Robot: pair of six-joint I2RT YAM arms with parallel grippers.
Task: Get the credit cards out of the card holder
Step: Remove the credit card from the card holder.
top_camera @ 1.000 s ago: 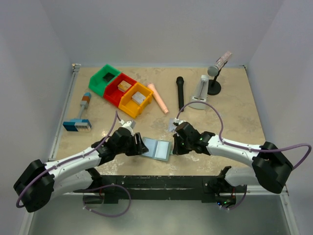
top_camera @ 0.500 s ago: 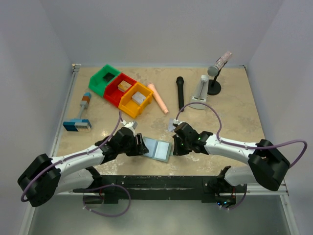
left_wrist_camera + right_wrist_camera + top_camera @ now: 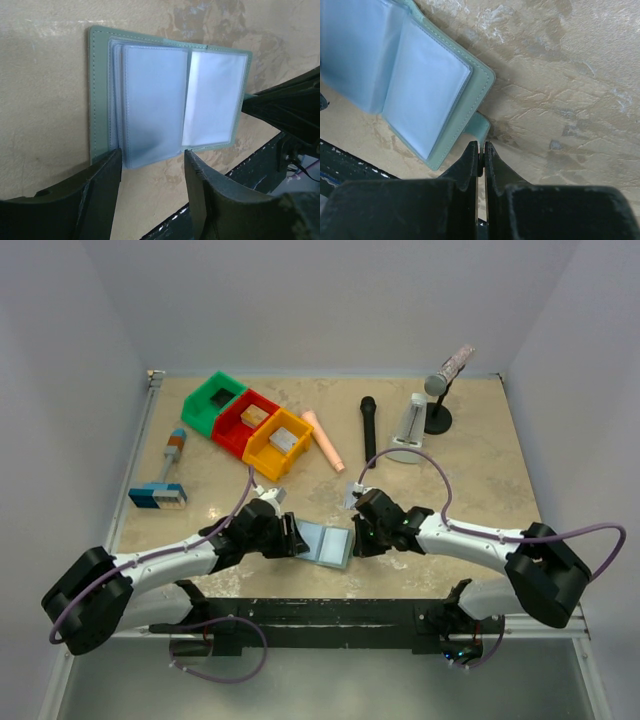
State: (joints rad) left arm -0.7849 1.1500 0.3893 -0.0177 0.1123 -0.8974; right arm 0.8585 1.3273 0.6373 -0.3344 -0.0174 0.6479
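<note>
card holder (image 3: 100, 90) open, sleeves (image 3: 155, 100) in view look empty; my left gripper (image 3: 152, 155) apart, right gripper (image 3: 481, 147) closed on its tab (image 3: 481, 127).

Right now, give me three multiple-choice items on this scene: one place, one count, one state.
1. Where is the card holder? A inside a bin; B between the two tools; C at the far wall.
2. How many coloured bins? A one; B two; C three.
3. The card holder is: A open flat; B folded shut; C standing on edge.
Key: B, it lies between the left tool and the right tool; C, green bin, red bin and orange bin stand in a row; A, its clear pockets face up.
</note>
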